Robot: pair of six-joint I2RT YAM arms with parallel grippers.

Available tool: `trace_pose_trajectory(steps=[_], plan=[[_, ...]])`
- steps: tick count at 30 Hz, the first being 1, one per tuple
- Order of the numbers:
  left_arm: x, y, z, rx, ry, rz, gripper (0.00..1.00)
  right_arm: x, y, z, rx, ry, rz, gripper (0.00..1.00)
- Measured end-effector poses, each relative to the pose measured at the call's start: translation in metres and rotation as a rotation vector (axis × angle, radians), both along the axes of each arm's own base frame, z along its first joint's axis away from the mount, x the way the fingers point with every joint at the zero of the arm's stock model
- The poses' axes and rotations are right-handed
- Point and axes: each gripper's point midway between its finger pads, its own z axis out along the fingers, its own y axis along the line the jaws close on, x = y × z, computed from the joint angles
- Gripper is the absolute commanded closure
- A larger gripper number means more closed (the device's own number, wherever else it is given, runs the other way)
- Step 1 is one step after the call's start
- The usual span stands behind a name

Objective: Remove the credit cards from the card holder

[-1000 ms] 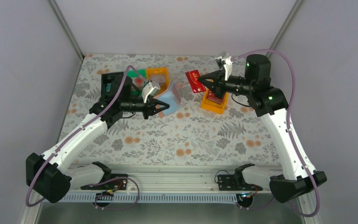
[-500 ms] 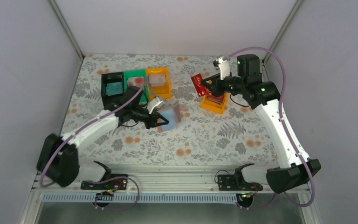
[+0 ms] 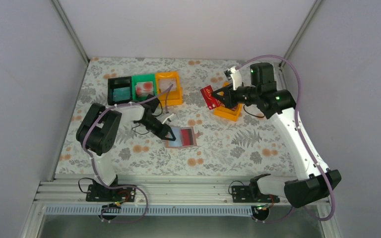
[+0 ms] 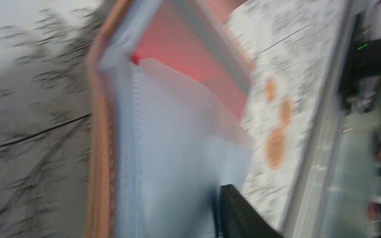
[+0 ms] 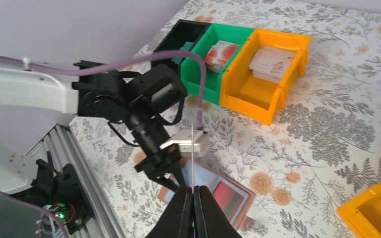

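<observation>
The card holder [image 3: 182, 137] lies open and flat on the table, blue sleeves up, with a red card [image 5: 229, 196] showing in its right pocket. My left gripper [image 3: 169, 135] sits at its left edge. In the right wrist view its fingers [image 5: 174, 181] stand slightly apart, open around that edge. The blurred left wrist view shows only one fingertip [image 4: 240, 213] over the blue sleeve [image 4: 168, 148]. My right gripper [image 3: 223, 95] is shut on a dark red credit card [image 3: 209, 96], held above the table beside an orange bin [image 3: 227, 112]. That card appears edge-on [image 5: 192, 158] between the jaws.
Black [image 3: 119, 89], green [image 3: 144, 88] and orange [image 3: 169, 85] bins stand in a row at the back left, each with cards inside. The metal rail [image 3: 178, 191] runs along the near edge. Grey walls close in both sides.
The left arm folded back and lowered the card holder from a raised tilt to flat on the table, nearer the front. Its jaws parted. The right gripper drifted slightly with the red card.
</observation>
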Motion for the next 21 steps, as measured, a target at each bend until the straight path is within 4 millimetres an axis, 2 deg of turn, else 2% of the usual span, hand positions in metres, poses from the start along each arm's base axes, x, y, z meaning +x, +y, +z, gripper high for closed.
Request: trace_pose_trajectory(steps=[3,5,8,11,12,13,14,15,18,21], plan=[[0.010,0.018,-0.017,0.112,-0.029,0.035,0.46,-0.004,0.003,0.002,0.018,0.005,0.024,0.96],[0.018,0.028,-0.018,0.166,-0.062,0.061,0.40,-0.006,0.005,0.004,0.031,0.009,0.041,0.96],[0.031,0.042,-0.011,0.238,-0.150,0.092,0.38,-0.010,0.008,0.006,0.050,0.013,0.065,0.96],[0.042,0.056,0.013,0.272,-0.255,0.133,0.45,-0.016,0.013,0.009,0.074,0.020,0.100,0.96],[0.045,0.058,0.024,0.266,-0.290,0.145,0.49,-0.020,0.016,0.011,0.085,0.023,0.123,0.96],[0.049,0.060,0.049,0.236,-0.369,0.153,0.51,-0.023,0.019,0.012,0.095,0.025,0.144,0.96],[0.051,0.061,0.056,0.226,-0.386,0.161,0.52,-0.027,0.023,0.013,0.102,0.025,0.167,0.96],[0.052,0.060,0.077,0.185,-0.447,0.155,0.53,-0.031,0.027,0.013,0.107,0.026,0.192,0.96],[0.045,0.046,0.153,0.003,-0.629,0.085,0.51,-0.047,0.045,0.013,0.111,0.027,0.276,0.96],[0.023,0.028,0.230,-0.203,-0.800,-0.055,0.38,-0.063,0.067,0.010,0.099,0.032,0.367,0.96]])
